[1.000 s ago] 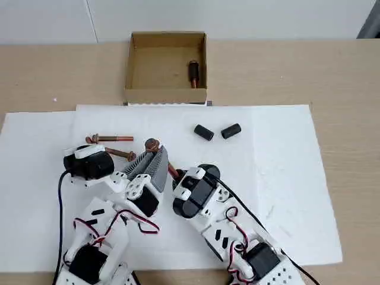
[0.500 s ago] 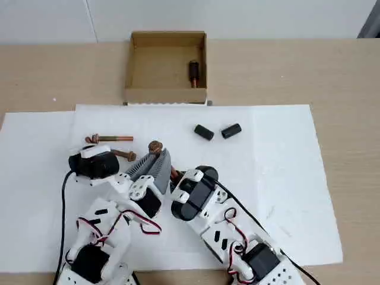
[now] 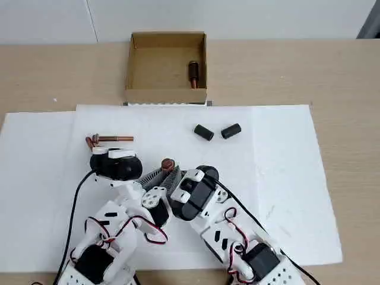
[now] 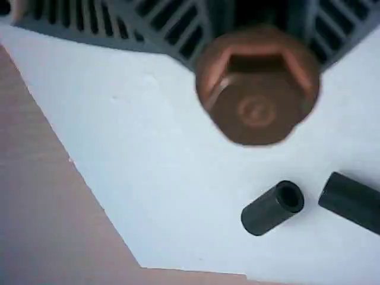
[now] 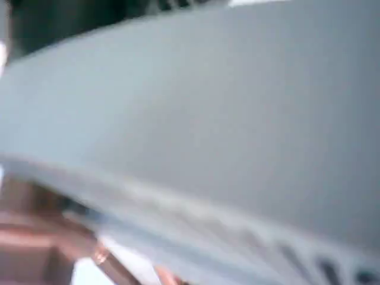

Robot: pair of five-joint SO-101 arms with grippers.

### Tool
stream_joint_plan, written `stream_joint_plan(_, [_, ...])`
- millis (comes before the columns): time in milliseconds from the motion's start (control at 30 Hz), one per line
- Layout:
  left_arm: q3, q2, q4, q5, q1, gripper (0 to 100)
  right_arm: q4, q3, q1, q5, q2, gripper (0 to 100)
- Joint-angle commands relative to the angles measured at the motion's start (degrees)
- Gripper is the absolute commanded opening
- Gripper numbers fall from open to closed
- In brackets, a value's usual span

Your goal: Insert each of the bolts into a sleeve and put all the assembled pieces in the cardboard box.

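- An open brown cardboard box (image 3: pixel 166 95) is sitting on the tan wooden table (image 3: pixel 344 77). A white paper sheet (image 3: pixel 285 178) is lying just in front of it.
- Inside the box, against its right-hand wall in the high view, one copper bolt in a black sleeve (image 3: pixel 193 73) is lying. Its long axis is running from front wall to back wall.
- Two short black cylindrical sleeves are lying on the sheet in front of the box's right corner. They are near each other, not touching (image 3: pixel 203 132) (image 3: pixel 231 130).
- A loose copper bolt (image 3: pixel 113 139) is lying in front of the box's left corner, its axis parallel to the front wall. A second copper piece beside it is mostly hiding under the left arm.
- The left gripper (image 3: pixel 167 171) is pinching a copper hex-flange bolt (image 4: pixel 256 95) between dark grey ribbed fingers (image 4: pixel 148 29). It is holding the bolt farther from the box than the sleeves.
- The bolt's head is facing up. The fingers are hiding its shank, so the axis only looks near upright.
- The white-and-black right arm (image 3: pixel 196 191) is crowding against the left gripper. I cannot tell the state of its grip.
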Motion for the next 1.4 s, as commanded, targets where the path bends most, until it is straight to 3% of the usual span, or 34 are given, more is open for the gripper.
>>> stream_joint_plan(0, [-0.3,-0.5,0.4,-2.6,0.8,14,-1.5,0.0,-0.5,0.4,-0.6,0.4])
stream_joint_plan(267, [-0.6,-0.4,0.4,-6.8,0.6,17,-1.5,0.4,-0.5,0.3,-0.6,0.4])
stream_joint_plan(500, [-0.6,-0.4,0.3,-12.2,-5.2,18,-1.5,0.5,-0.5,0.2,-0.6,0.4])
stream_joint_plan(867, [-2.9,-0.4,0.4,-12.4,-5.8,17,-1.5,0.6,-0.5,0.2,-0.6,0.4])
stream_joint_plan(933, [-4.4,-0.4,0.4,-12.4,-5.9,15,-1.5,0.6,-0.4,0.2,-0.6,0.4])
stream_joint_plan(1033, [-5.8,-0.4,0.3,-12.5,-5.9,5,-1.4,0.6,-0.2,0.2,-0.6,0.4])
stream_joint_plan(1167, [-6.5,-0.5,0.0,-13.4,-10.0,1,-1.4,0.4,3.8,0.0,-0.6,0.4])
stream_joint_plan(1267, [-6.1,-0.5,0.2,-20.2,-16.0,1,-0.5,0.6,9.4,-0.7,-0.4,0.4])
stream_joint_plan(1367, [-4.0,-0.4,0.3,-25.4,-22.4,1,3.2,0.0,15.8,-6.6,-0.5,0.4])
